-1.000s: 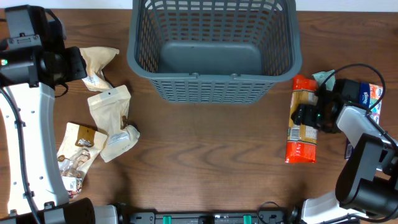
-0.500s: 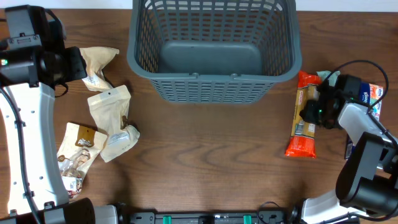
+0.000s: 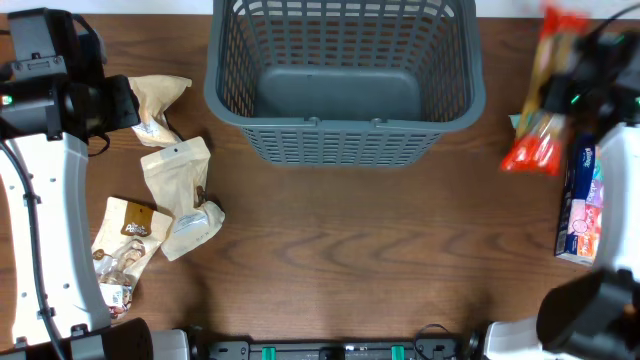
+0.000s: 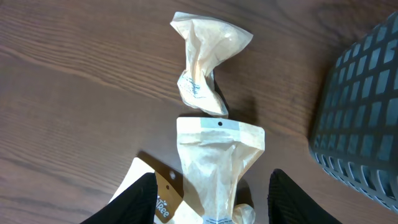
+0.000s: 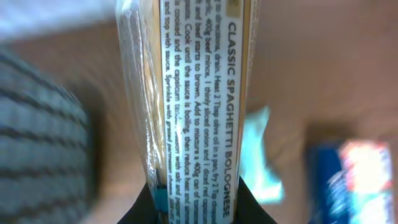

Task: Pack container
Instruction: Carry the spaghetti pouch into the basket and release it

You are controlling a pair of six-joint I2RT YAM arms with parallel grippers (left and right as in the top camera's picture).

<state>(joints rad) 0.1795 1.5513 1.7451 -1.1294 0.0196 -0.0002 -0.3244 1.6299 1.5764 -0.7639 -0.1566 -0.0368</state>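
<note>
The container [image 3: 340, 125], a dark grey lattice basket, stands at the back middle with nothing inside; its wall also shows in the left wrist view [image 4: 367, 112]. My right gripper [image 3: 565, 85] is raised beside the basket's right wall and is shut on a red and clear spaghetti packet [image 3: 543, 100], which hangs blurred. In the right wrist view, the jaws [image 5: 199, 208] pinch the packet's label [image 5: 199, 93]. My left gripper [image 3: 120, 103] hovers open over tan pouches: a crumpled one [image 4: 202, 62] and a flat one with a hang hole [image 4: 217, 162].
One more tan pouch lies at the left, a printed [image 3: 125, 250] one. A blue box [image 3: 580, 200] and a teal packet [image 3: 518, 122] lie at the right edge, below the raised packet.
My right gripper has shut on the spaghetti packet and lifted it off the table, up and back beside the basket's right wall. The left arm has not moved.
</note>
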